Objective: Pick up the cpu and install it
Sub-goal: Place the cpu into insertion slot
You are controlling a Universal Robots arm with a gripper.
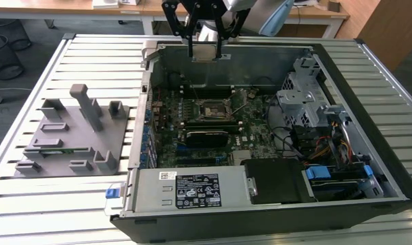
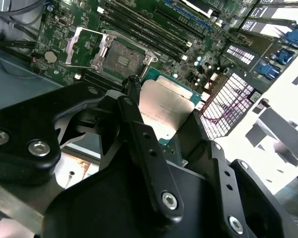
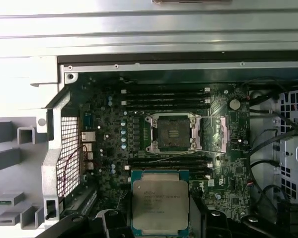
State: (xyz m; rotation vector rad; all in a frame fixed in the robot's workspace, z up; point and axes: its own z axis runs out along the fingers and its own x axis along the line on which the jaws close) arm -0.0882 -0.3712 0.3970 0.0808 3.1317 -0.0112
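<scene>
Clamped in the gripper [image 1: 204, 50] by two opposite edges: the cpu [image 3: 160, 201], flat, metal top up; fingers shut against it, not around it; held high over the far wall of the open computer case [image 1: 342, 66], well above the board [image 1: 165, 132].

From the cpu, the empty socket [image 3: 171, 133] lying lower and further into the case, toward the near side in the exterior view; lid frame swung open beside it, contacts bare; judged the gap to be closed, forward and down.

In the first wrist view, cpu edges roughly parallel with socket edges, both nearly in one line; not to be read from the exterior view, which gives the height gap instead; in the second wrist view, one black finger [image 2: 139, 124] pressed on the cpu's edge.
</scene>
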